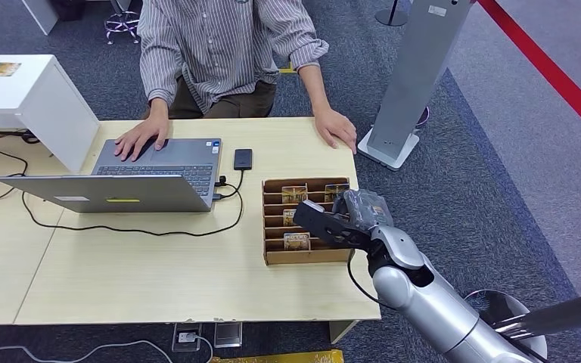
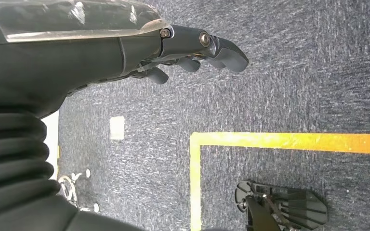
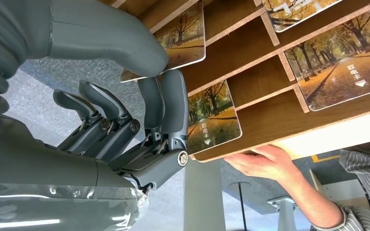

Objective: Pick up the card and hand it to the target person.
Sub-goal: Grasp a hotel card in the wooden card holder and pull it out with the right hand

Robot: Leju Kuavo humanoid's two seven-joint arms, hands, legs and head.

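- Counter [image 1: 159, 280]: pale wood top, carrying every item listed below.
- Laptop [image 1: 132, 178]: open on the left part of the counter, screen back toward the head camera; a black cable [image 1: 132, 228] loops across the wood in front of it.
- Person [image 1: 223, 53]: striped shirt, seated at the far edge; one hand [image 1: 142, 138] on the laptop's deck, the other hand [image 1: 336, 128] flat on the counter near the far right corner.
- Phone [image 1: 243, 159]: dark, lying flat just right of the laptop.
- Card rack [image 1: 272, 227]: brown slotted box on the right part of the counter, several autumn-tree cards standing in its slots.
- Card [image 3: 185, 41]: autumn-tree print, sitting in a slot of the rack; in the right wrist view its corner lies between thumb and fingers.
- Right robot hand [image 1: 333, 219]: over the rack's right side, thumb [image 3: 120, 43] pressed on the card's corner, fingers [image 3: 173, 101] behind it, pinching the card.
- Left robot hand [image 2: 188, 53]: hanging over grey carpet with a yellow tape line [image 2: 289, 141], fingers nearly straight, holding nothing.
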